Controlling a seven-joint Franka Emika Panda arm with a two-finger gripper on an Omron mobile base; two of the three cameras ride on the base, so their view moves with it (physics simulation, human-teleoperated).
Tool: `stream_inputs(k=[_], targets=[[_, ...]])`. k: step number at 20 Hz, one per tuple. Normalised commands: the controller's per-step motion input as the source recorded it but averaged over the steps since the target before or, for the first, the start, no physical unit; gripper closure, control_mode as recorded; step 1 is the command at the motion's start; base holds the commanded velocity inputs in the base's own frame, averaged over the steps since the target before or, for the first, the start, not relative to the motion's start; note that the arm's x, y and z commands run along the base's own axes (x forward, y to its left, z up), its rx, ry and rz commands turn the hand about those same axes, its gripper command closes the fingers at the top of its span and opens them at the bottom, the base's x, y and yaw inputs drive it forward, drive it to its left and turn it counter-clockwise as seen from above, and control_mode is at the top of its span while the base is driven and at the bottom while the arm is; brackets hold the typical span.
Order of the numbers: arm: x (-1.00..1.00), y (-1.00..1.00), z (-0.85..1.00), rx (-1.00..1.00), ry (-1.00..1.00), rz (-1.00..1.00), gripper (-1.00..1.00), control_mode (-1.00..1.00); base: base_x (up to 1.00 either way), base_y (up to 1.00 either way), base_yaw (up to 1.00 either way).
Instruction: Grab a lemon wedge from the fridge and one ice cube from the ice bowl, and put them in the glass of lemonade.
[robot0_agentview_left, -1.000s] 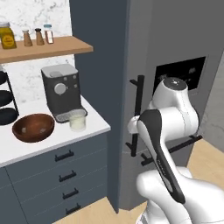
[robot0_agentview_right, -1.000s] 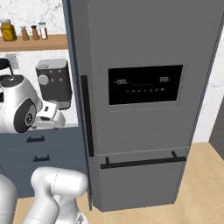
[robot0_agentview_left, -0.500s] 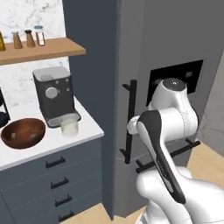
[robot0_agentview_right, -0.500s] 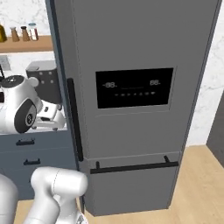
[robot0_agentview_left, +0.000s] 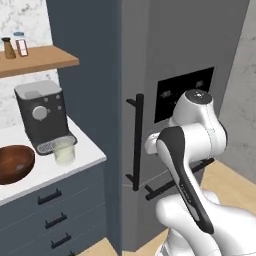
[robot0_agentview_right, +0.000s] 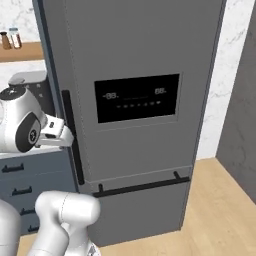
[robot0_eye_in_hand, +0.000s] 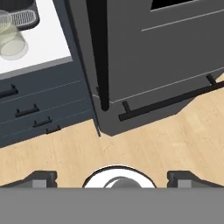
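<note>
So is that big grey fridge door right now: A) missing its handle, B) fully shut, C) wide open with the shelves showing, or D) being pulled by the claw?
B: the fridge door sits flush and closed, its long black handle untouched, with no shelves showing and the arm still short of it.

Tall grey fridge (robot0_agentview_left: 170, 60), door closed, with long black vertical handle (robot0_agentview_left: 138, 142) and black display panel (robot0_agentview_left: 175, 92). On the white counter (robot0_agentview_left: 45, 170): dark reddish-brown wooden bowl (robot0_agentview_left: 14, 163), clear tumbler of pale liquid (robot0_agentview_left: 64, 151), black coffee machine (robot0_agentview_left: 41, 115).
</note>
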Motion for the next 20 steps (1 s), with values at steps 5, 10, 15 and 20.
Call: stream_inputs(k=[5, 10, 15, 20], targets=[[0.0, 0.0, 0.0, 0.0, 0.0, 0.0, -1.0, 1.0, 0.01, 0.18, -0.29], [0.0, 0.0, 0.0, 0.0, 0.0, 0.0, -1.0, 1.0, -0.03, 0.6, -0.2], [0.0, 0.0, 0.0, 0.0, 0.0, 0.0, -1.0, 1.0, -0.26, 0.16, -0.19], [0.0, 0.0, 0.0, 0.0, 0.0, 0.0, -1.0, 1.0, -0.09, -0.11, -0.09]])
